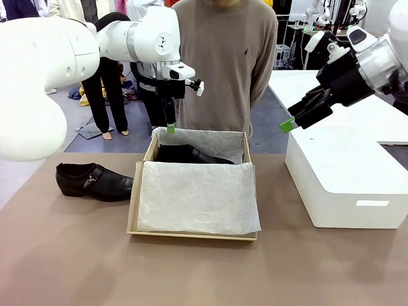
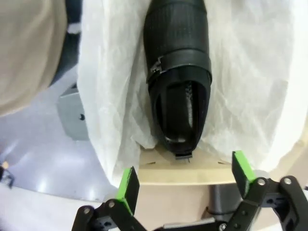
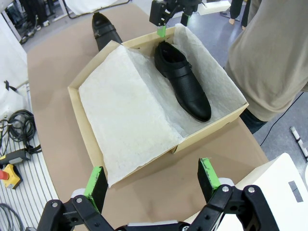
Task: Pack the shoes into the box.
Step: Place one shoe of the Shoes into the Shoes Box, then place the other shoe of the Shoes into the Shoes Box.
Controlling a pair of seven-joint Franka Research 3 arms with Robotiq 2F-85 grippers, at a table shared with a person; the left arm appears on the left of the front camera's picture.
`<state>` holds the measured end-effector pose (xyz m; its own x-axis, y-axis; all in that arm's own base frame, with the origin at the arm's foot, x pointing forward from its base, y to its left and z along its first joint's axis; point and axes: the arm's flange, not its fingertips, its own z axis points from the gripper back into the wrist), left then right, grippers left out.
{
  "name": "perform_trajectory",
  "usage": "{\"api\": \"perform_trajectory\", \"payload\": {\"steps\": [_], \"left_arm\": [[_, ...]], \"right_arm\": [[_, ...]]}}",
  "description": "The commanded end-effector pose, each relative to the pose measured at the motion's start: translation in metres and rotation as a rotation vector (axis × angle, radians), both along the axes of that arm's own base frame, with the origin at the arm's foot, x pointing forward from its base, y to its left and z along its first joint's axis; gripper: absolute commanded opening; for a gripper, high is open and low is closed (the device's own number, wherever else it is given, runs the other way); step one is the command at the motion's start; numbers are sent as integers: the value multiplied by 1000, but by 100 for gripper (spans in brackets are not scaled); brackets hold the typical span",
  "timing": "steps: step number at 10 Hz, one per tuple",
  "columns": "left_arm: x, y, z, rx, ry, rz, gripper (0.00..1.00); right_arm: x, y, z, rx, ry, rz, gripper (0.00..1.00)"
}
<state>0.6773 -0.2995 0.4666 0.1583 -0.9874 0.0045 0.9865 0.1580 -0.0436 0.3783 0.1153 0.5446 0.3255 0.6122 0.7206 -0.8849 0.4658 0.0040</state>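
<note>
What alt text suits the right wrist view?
A glossy black leather shoe lies in a tan cardboard shoebox lined with white tissue paper, the open left gripper above its heel. The other black shoe sits on the brown table beyond.

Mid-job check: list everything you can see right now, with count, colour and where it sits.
table: one, brown, across the foreground
box: one, tan cardboard, open, middle of the table
tissue paper: white, crinkled, lining the box and covering its near part
shoes: two, glossy black; one lying in the box along its far wall, one on the table left of the box
white box: one, right side of the table
cables: black, beside the table edge
person: one, beige sweater, standing at the far side
left gripper: open, above the boxed shoe's heel end
right gripper: open, raised near the white box
</note>
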Motion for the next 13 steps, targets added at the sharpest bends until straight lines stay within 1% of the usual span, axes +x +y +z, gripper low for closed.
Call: {"api": "perform_trajectory", "payload": {"steps": [1, 9, 10, 11, 13], "left_arm": [[-5, -17, 5, 3, -35, -6, 100], [-5, -17, 5, 3, -35, -6, 100], [-5, -18, 2, -6, -23, -19, 100], [-15, -8, 12, -25, -40, -33, 100], [-35, 18, 28, -9, -93, -116, 100]], "right_arm": [[3, 0, 0, 22, -10, 13, 100], [3, 0, 0, 22, -10, 13, 100], [3, 0, 0, 22, -10, 13, 100], [3, 0, 0, 22, -10, 13, 100], [3, 0, 0, 22, -10, 13, 100]]}}
